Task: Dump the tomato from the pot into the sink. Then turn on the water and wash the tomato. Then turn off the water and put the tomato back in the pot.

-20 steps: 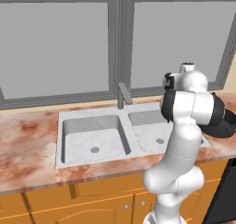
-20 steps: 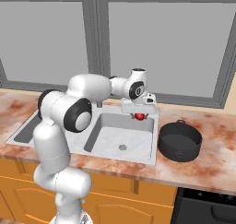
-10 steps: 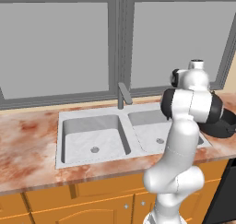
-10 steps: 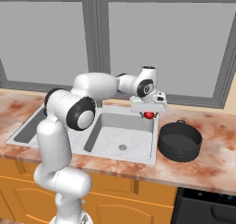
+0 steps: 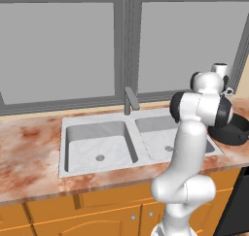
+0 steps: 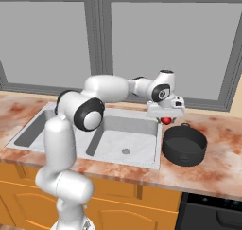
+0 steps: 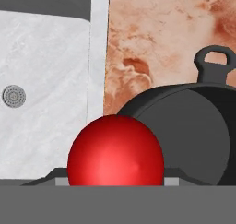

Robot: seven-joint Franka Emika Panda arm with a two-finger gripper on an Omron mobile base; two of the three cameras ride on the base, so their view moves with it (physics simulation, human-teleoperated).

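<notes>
One glossy red tomato (image 7: 115, 150) sits clamped in the two-finger gripper (image 6: 166, 119), beside the squat black pot's (image 6: 185, 144) rim. Released here, it could bounce onto the marbled counter (image 6: 222, 151).

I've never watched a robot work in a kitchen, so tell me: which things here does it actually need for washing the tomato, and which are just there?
Part of the job:
- tomato, held in the hand
- black pot on the counter
- sink
- faucet

Just there:
- marbled countertop
- windows
- wooden cabinets
</notes>
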